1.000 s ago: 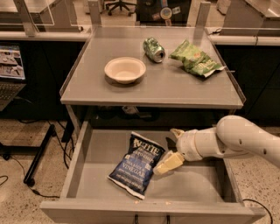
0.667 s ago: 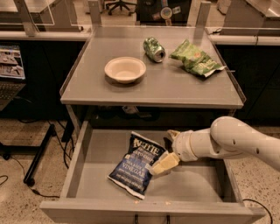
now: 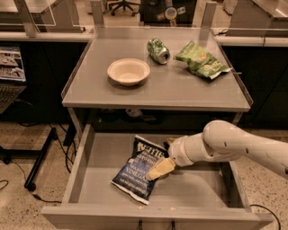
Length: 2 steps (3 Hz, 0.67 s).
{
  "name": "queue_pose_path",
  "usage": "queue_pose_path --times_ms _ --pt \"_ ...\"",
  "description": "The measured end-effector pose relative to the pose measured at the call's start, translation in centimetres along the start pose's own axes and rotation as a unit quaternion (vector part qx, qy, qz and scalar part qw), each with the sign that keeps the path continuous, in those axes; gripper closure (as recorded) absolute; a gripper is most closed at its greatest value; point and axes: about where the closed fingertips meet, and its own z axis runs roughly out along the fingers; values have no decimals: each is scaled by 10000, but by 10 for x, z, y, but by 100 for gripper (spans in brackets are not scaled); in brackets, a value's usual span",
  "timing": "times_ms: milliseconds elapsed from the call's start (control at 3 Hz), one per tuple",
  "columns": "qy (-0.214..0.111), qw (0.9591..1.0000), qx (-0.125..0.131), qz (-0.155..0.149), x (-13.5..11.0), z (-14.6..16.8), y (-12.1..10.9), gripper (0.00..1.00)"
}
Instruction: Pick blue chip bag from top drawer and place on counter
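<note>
My gripper [image 3: 159,158], spread wide, sat at the right edge of the bag [image 3: 134,174], which lay diagonally in the drawer [image 3: 77,167].

The floor [image 3: 31,134] is pale with lots of little dark specks. Black cables [image 3: 11,168] curl over it on the left, next to a black stand leg [image 3: 41,155]. Behind are dark cupboards [image 3: 265,81] and a long grey worktop [image 3: 45,35]. 1 office chair [image 3: 118,4] on wheels stands far back. 1 open laptop is on the left. The gripper [image 3: 159,167] is down low inside the top drawer [image 3: 85,179].
</note>
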Motion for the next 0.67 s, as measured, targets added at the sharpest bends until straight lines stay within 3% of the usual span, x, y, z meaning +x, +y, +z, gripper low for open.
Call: queue_pose_path --times_ms 333,667 --pt "114 9998 -106 144 4 12 1 0" --pt "116 9998 -110 148 4 13 1 19"
